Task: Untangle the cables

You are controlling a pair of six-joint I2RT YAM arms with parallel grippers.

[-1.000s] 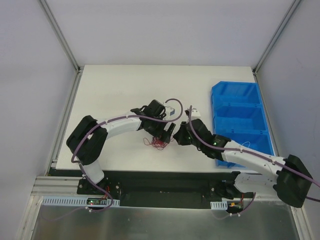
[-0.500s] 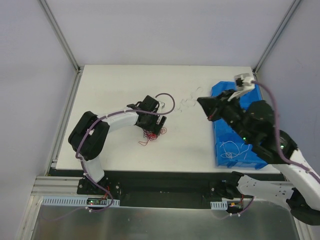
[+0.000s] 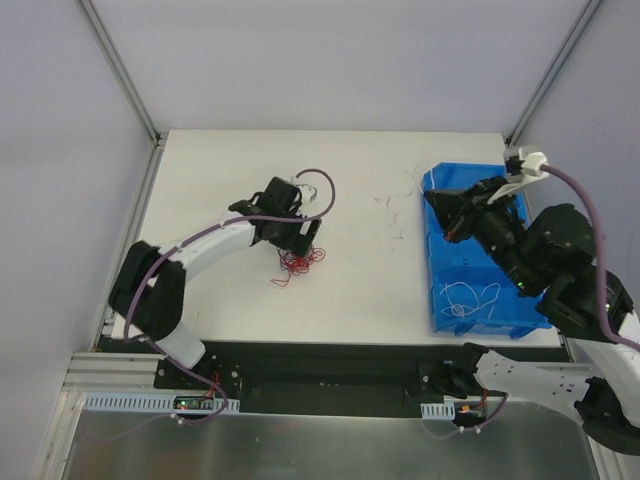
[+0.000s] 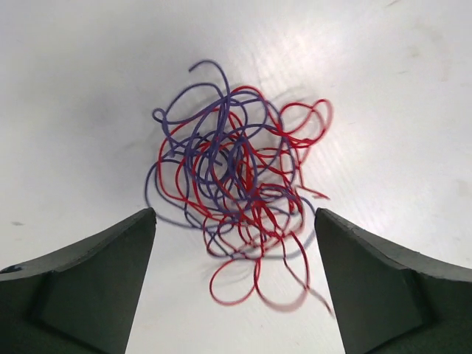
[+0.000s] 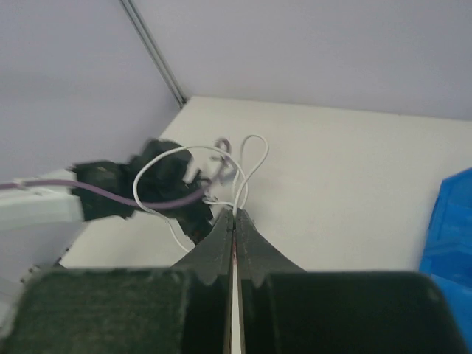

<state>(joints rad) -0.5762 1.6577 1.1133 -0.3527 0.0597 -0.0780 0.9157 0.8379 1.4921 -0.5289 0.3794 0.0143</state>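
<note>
A clump of red and dark purple cables (image 4: 236, 195) lies on the white table, and in the top view (image 3: 297, 262) it shows mostly red. My left gripper (image 4: 234, 215) hovers over it, open and empty, with a finger on each side; in the top view it (image 3: 298, 240) is just behind the clump. My right gripper (image 5: 234, 212) is shut on a thin white cable (image 5: 184, 156) that loops out from its tips. In the top view the right gripper (image 3: 432, 203) is raised by the bin's left edge, with the white cable (image 3: 393, 205) dangling to its left.
A blue bin (image 3: 480, 250) with several compartments stands at the table's right side. Its near compartment holds a loose white wire (image 3: 470, 298). The bin's corner shows in the right wrist view (image 5: 450, 221). Metal frame posts rise at the table's back corners.
My right arm has lifted and swung right from the clump to the bin's edge, drawing the white cable out. My left arm has shifted left, and the red and purple clump stays beneath it.
</note>
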